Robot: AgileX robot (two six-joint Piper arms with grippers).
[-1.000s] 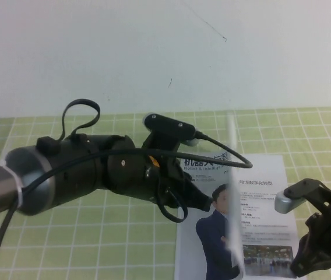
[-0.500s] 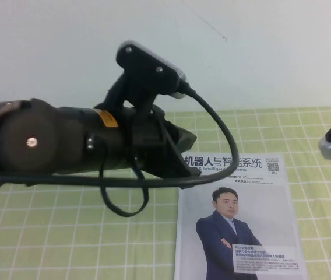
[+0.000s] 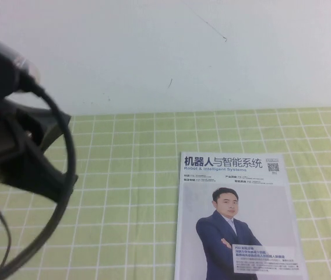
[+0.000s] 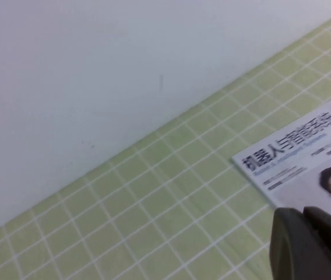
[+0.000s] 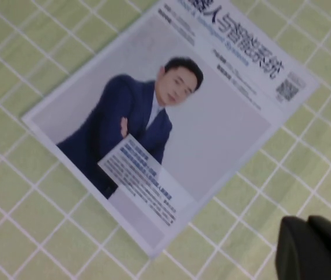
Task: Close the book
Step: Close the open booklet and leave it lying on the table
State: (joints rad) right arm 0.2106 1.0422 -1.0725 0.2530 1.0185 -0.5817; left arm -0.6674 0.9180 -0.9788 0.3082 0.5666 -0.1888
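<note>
A green checked cloth (image 3: 124, 175) spreads before you, with your left arm (image 3: 20, 157) looming at its left edge. The book (image 3: 238, 221) lies closed, cover up, right of centre. Your left gripper (image 4: 314, 242) hangs clear of it and your right gripper (image 5: 314, 248) is over the cloth beside it. You cannot tell how wide either claw is.

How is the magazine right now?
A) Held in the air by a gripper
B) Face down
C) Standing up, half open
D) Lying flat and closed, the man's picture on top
D: the magazine lies closed and flat on the checked cloth, cover up. The left gripper hangs off to its left. The right gripper shows only in its own wrist view, above the cloth. Neither touches the magazine.
</note>
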